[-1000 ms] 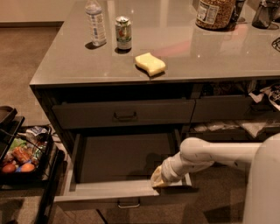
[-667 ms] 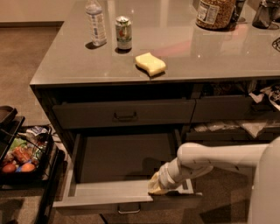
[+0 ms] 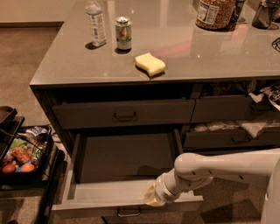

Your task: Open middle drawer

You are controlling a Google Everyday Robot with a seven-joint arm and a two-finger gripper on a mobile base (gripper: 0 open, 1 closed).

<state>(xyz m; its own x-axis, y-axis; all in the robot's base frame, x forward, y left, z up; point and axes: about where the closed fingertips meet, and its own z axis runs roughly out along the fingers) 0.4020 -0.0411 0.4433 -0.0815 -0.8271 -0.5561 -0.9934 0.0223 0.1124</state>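
Hand (image 3: 152, 200) at the front edge of the pulled-out middle drawer (image 3: 124, 158); grip not discernible

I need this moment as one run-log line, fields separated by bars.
task: open middle drawer | middle drawer: pulled out | gripper: at its front edge

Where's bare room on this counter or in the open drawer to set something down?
Bare: counter left of the sponge, in front of bottle and can, and between sponge and jar; middle drawer floor behind the hand at its front. Crowded: left cart.
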